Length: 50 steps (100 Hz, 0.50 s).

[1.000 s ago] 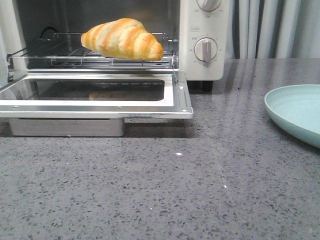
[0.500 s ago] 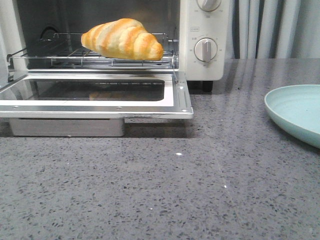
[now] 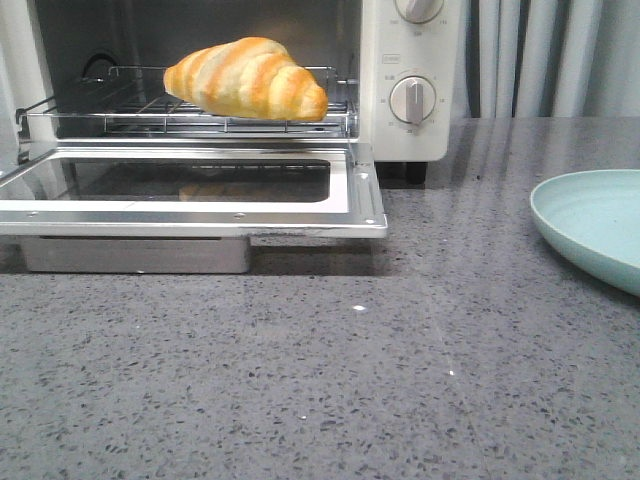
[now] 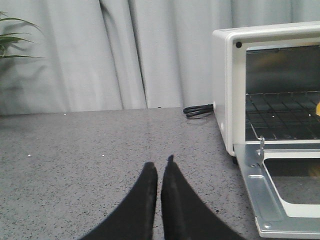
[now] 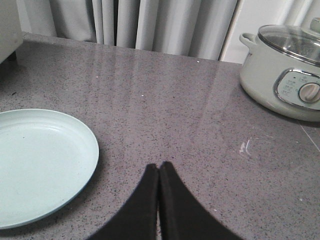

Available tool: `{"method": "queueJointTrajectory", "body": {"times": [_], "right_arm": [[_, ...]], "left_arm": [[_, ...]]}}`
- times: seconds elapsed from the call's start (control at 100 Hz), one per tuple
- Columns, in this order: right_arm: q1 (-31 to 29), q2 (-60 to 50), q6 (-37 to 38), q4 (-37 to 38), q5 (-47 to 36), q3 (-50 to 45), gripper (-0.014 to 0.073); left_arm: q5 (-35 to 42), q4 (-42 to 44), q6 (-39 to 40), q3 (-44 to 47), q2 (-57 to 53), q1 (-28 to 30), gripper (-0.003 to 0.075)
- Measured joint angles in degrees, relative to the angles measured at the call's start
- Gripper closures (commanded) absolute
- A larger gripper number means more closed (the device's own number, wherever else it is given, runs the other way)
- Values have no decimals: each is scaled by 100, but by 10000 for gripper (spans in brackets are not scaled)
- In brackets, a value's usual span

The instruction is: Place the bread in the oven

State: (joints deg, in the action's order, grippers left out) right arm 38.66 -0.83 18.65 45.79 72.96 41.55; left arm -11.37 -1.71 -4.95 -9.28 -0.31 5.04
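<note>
Front view shows me the bread (image 3: 246, 78) resting on the oven (image 3: 405, 130) rack at eleven o'clock, door down; left claw (image 4: 159, 167) and right claw (image 5: 159, 168) sit pressed together, empty.

The desk (image 3: 400, 380) lies bare across the lower half of the front view, giving a tool open passage. At upper left the oven (image 3: 400, 130) blocks the way, its lowered door (image 3: 200, 210) jutting forward over the desk. A plate (image 3: 590, 225) occupies the right edge.
</note>
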Motion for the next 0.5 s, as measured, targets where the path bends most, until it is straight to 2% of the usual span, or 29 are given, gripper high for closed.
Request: {"method": "queueJointTrajectory", "body": {"times": [0.16,0.5], "right_arm": [[0,0,0,0,0,0,644],[0,0,0,0,0,0,644]], "left_arm": [[586,-106,22,463,0,52,740],[1038,-320,160,874,0,52,740]]}}
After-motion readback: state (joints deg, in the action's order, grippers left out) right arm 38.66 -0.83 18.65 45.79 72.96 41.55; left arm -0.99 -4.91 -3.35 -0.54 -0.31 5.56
